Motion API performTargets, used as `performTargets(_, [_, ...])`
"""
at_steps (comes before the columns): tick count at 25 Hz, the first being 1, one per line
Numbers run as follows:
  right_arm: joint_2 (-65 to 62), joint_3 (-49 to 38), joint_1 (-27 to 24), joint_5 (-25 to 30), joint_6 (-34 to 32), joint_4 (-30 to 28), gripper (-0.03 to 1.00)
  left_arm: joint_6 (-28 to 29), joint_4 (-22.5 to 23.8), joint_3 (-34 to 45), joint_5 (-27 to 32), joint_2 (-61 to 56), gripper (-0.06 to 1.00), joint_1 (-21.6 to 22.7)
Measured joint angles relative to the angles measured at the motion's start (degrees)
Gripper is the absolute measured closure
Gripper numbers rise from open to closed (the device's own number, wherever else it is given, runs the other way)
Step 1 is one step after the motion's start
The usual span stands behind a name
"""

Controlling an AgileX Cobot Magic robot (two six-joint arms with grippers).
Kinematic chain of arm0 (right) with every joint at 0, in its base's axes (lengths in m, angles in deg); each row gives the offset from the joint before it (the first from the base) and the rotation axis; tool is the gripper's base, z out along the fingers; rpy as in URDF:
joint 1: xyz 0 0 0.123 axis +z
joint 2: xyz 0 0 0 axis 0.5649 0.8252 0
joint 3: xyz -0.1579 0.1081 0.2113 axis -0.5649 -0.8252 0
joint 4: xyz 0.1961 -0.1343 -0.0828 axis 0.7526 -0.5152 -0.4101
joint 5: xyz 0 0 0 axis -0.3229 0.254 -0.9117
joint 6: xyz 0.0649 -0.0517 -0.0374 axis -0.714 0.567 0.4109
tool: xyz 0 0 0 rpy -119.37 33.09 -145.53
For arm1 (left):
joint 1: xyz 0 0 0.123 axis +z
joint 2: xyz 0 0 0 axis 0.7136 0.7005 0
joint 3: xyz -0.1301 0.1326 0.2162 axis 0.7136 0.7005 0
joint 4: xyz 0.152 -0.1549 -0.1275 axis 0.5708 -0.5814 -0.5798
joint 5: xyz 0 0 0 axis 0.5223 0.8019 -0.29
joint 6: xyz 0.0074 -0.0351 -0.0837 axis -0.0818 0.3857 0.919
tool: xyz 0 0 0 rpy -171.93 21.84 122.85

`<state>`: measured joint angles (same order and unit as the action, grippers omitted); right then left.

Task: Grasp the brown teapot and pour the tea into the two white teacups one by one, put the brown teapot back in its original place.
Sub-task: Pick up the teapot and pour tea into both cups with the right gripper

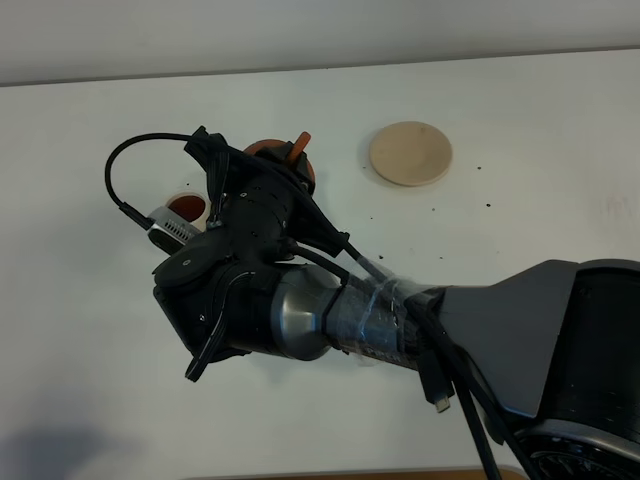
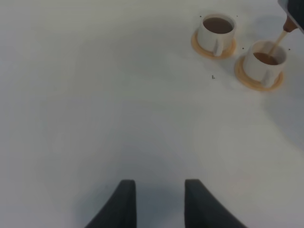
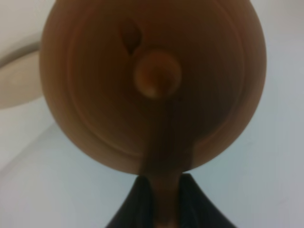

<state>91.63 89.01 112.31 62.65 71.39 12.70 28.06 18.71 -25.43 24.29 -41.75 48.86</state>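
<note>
My right gripper is shut on the straight side handle of the brown teapot, which fills the right wrist view from above, lid knob in the middle. In the exterior high view the teapot shows only partly behind my right wrist. In the left wrist view its spout pours a thin stream of tea into one white teacup on an orange saucer. The second white teacup holds tea on its saucer. My left gripper is open and empty over bare table, apart from the cups.
The pale beige round coaster lies empty on the white table, to the right of the teapot; it also shows in the right wrist view. My right arm reaches across the middle and hides one cup. One cup shows beside it.
</note>
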Motion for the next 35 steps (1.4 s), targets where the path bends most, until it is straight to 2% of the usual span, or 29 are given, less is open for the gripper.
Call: performTargets(35, [0.0, 0.0, 0.1, -0.2, 3.3, -2.6, 0.84, 0.0, 0.0, 0.0, 0.0, 0.0, 0.65, 0.0])
